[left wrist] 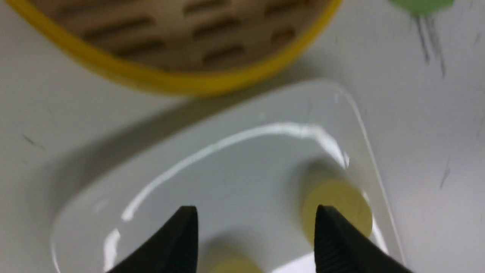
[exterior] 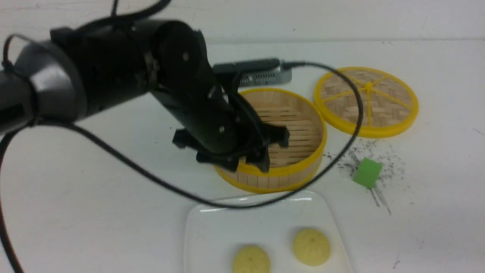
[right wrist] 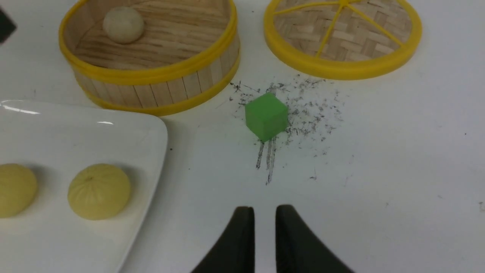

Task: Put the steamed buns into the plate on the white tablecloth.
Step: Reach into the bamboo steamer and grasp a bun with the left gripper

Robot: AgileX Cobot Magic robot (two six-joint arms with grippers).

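Two yellow steamed buns (exterior: 312, 246) (exterior: 251, 261) lie on the plate (exterior: 223, 231) at the bottom middle of the front view. The left gripper (exterior: 245, 163) hangs above them in the middle of the frame, in front of the near rim of the bamboo basket (exterior: 320, 151). Its jaws stand wide apart with nothing between them. In the left wrist view one yellow bun (left wrist: 341, 201) shows just beside one jaw, and the other peeks in at the picture's edge.

The white bun (right wrist: 123, 24) sits alone inside the basket, well apart from both grippers.

The right gripper (right wrist: 264, 220) hovers over the bare white tablecloth (exterior: 94, 197). Its jaws are a little apart and hold nothing.

A green cube (exterior: 366, 173) stands at the right of the frame among grey scratchy specks. The woven lid (exterior: 366, 101) lies flat at the upper right. A black cable (exterior: 151, 178) loops over the cloth. A pale wall (exterior: 341, 19) runs along the top.
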